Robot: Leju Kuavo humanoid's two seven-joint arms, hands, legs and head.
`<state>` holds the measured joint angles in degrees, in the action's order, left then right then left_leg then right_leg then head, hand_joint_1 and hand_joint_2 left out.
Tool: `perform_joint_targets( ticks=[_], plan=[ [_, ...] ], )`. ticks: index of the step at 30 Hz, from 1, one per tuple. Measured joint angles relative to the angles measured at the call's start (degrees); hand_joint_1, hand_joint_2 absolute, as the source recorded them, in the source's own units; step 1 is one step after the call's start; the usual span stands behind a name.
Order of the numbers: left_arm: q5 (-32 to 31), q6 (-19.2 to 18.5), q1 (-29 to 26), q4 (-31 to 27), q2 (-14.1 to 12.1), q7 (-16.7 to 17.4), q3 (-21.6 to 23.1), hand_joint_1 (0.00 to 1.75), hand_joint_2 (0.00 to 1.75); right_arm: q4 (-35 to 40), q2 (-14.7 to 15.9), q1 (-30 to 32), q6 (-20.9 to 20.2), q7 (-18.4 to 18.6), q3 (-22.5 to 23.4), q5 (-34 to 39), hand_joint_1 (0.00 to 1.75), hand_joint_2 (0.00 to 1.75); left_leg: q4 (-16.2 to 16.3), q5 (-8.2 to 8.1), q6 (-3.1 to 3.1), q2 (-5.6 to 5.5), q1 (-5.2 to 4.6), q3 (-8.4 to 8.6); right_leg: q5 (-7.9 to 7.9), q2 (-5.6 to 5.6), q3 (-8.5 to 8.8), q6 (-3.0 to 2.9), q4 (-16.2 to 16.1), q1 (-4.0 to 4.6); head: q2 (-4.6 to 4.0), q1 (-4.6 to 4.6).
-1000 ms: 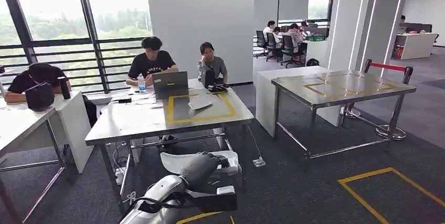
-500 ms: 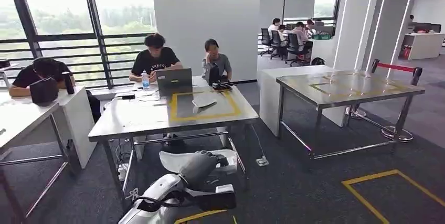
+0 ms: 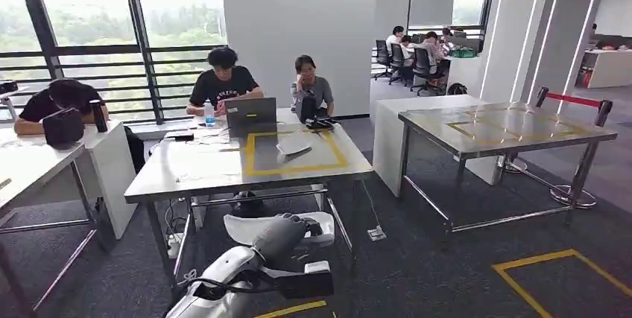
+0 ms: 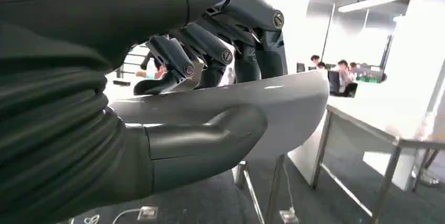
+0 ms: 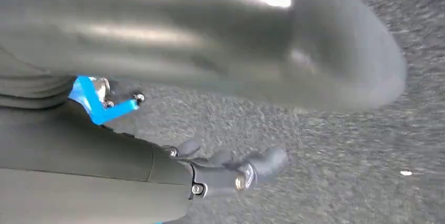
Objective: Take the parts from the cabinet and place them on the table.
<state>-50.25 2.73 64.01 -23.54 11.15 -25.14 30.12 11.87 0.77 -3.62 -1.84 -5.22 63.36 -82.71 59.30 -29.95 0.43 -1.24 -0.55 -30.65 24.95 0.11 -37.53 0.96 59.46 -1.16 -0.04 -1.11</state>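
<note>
Your left hand (image 3: 282, 234) is low in the head view, near the robot and in front of the near edge of the steel table (image 3: 194, 173). It grips a light grey curved part (image 3: 246, 226). The part lies across the hand, sticking out to both left and right of it. In the left wrist view the thumb (image 4: 210, 137) presses under the part (image 4: 283, 103) and the dark fingers (image 4: 215, 59) curl over its top edge, so the hand is clamped on it. The part is held in the air, short of the table and lower than its top.

Your right hand (image 5: 225, 174) hangs over grey carpet (image 5: 341, 145) in the right wrist view. Its fingers look partly curled with nothing between them, but the picture is blurred and I cannot tell whether they are together or apart.

On the table a yellow taped square (image 3: 294, 153) marks the right half, and a second pale part (image 3: 293, 144) lies inside it. A laptop (image 3: 251, 116) stands at the far edge, with a water bottle (image 3: 209, 112) to its left. Two people sit at the far side. A second steel table (image 3: 507, 128) stands to the right, well apart from the first.
</note>
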Motion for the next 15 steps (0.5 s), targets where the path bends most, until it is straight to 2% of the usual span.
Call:
perform_joint_targets(
  ticks=[1, 2, 3, 4, 5, 6, 7, 8, 9, 10, 11, 12, 13, 14, 15],
  plan=[
    [-0.04, -0.02, 0.03, -0.02, 0.00, 0.07, 0.00, 1.71, 1.75, 0.00, -0.02, 0.05, 0.00, -0.07, 0.00, 0.00, 0.00, 0.00, -0.11, -0.14, -0.21, 0.01, -0.11, 0.38, 0.12, 0.05, 0.46, -0.37, 0.03, -0.01, 0.00, -0.02],
    [-0.04, 0.00, 0.02, -0.15, -0.04, 0.22, 0.00, 1.71, 1.75, 0.00, -0.07, 0.09, 0.00, -0.11, 0.00, 0.00, 0.00, 0.00, 0.94, -0.19, -0.42, 0.14, -0.04, -0.41, 0.29, 0.05, 1.24, -0.72, -0.33, -0.32, 0.00, 0.00],
    [-0.04, 0.00, 0.19, -0.15, -0.07, 0.17, 0.00, 1.71, 1.75, 0.00, -0.04, 0.09, 0.02, -0.13, 0.00, 0.02, 0.00, 0.00, 3.29, -0.03, -0.74, 0.33, -0.03, -1.45, 0.54, 0.00, 1.76, -1.07, -0.43, -0.36, 0.00, 0.04],
    [-0.04, 0.00, 0.33, -0.15, -0.07, 0.17, 0.00, 1.71, 1.75, 0.00, 0.00, 0.03, 0.04, -0.18, 0.00, 0.00, 0.00, 0.00, 7.39, -0.77, -1.07, 0.54, 0.09, -3.84, 0.91, -0.01, 2.27, -1.37, -0.56, -0.36, -0.04, 0.22],
    [-0.02, 0.00, 0.32, -0.13, -0.07, 0.17, 0.00, 1.71, 1.75, 0.00, 0.00, 0.03, 0.04, -0.20, 0.00, 0.00, 0.00, 0.00, 11.68, -2.48, -1.37, 0.64, 0.25, -6.70, 1.34, -0.03, 2.61, -1.46, -0.58, -0.36, 0.00, 0.24],
    [-0.04, 0.00, 0.09, -0.09, -0.09, 0.20, 0.00, 1.71, 1.75, 0.00, 0.00, 0.03, 0.04, -0.20, 0.00, -0.02, 0.00, 0.00, 15.36, -4.54, -1.45, 0.72, 0.32, -9.33, 1.80, -0.04, 3.06, -1.48, -0.57, -0.36, 0.00, 0.24],
    [-0.04, 0.00, -0.18, -0.04, -0.11, 0.33, 0.00, 1.71, 1.75, 0.00, 0.00, 0.06, 0.04, -0.20, 0.00, -0.02, 0.00, 0.00, 17.44, -5.56, -1.40, 0.76, 0.39, -11.24, 2.24, -0.03, 3.59, -1.48, -0.57, -0.37, 0.00, 0.22],
    [-0.04, 0.00, -0.36, 0.00, -0.15, 0.46, 0.00, 1.71, 1.75, 0.00, 0.00, 0.09, 0.04, -0.24, 0.00, -0.09, 0.00, 0.00, 17.22, -5.05, -1.29, 0.82, 0.44, -12.03, 2.72, 0.01, 4.24, -1.44, -0.56, -0.38, 0.00, 0.26],
    [-0.07, 0.00, -0.41, 0.02, -0.20, 0.55, 0.00, 1.71, 1.75, 0.00, 0.00, 0.16, 0.04, -0.26, 0.00, -0.09, 0.00, 0.00, 14.68, -3.09, -1.12, 0.86, 0.47, -11.70, 3.29, 0.08, 5.06, -1.38, -0.55, -0.38, 0.00, 0.26],
    [-0.07, 0.00, -0.37, 0.02, -0.28, 0.57, 0.00, 1.71, 1.75, 0.00, 0.00, 0.18, 0.04, -0.28, 0.00, -0.09, 0.00, 0.00, 10.42, 0.00, -1.02, 0.87, 0.46, -10.51, 3.91, 0.14, 5.90, -1.23, -0.54, -0.38, 0.00, 0.28],
    [-0.07, 0.00, -0.26, 0.02, -0.44, 0.65, 0.00, 1.71, 1.75, 0.00, 0.00, 0.20, 0.04, -0.39, 0.00, -0.13, 0.00, 0.00, 5.18, 3.85, -0.71, 0.93, 0.44, -8.94, 4.52, 0.15, 6.80, -1.05, -0.55, -0.37, 0.00, 0.28],
    [-0.07, 0.00, -0.24, 0.09, -0.61, 0.70, 0.00, 1.71, 1.75, 0.00, 0.00, 0.32, 0.07, -0.44, 0.00, -0.17, 0.00, 0.00, 0.69, 7.82, -0.29, 1.20, 0.35, -7.88, 5.03, 0.14, 6.89, -0.82, -0.70, -0.39, 0.00, 0.31],
    [-0.07, 0.02, -0.18, 0.13, -0.74, 0.68, -0.02, 1.71, 1.75, 0.00, 0.00, 0.22, 0.11, -0.27, -0.02, -0.26, 0.00, 0.00, -0.14, 6.58, -0.37, 1.22, -0.04, -8.12, 5.55, 0.25, 7.50, -0.36, -0.63, -0.15, -0.09, 0.37],
    [-0.15, -0.02, -0.21, 0.04, -0.70, 0.66, -0.02, 1.71, 1.75, 0.00, 0.02, 0.09, 0.22, 0.11, 0.00, -0.26, 0.00, 0.00, -0.08, 6.42, -0.08, 1.07, -0.04, -7.42, 5.86, 0.04, 7.52, 0.09, -0.96, -0.21, -0.07, 0.33],
    [-0.18, -0.02, -0.29, -0.11, -0.57, 0.52, -0.02, 1.71, 1.75, 0.00, 0.00, 0.07, 0.26, 0.20, 0.00, -0.26, 0.00, 0.00, -0.39, 6.74, 0.28, 0.88, -0.09, -7.62, 5.65, -0.01, 8.02, 0.56, -0.70, -0.15, -0.04, 0.24]
  ],
)
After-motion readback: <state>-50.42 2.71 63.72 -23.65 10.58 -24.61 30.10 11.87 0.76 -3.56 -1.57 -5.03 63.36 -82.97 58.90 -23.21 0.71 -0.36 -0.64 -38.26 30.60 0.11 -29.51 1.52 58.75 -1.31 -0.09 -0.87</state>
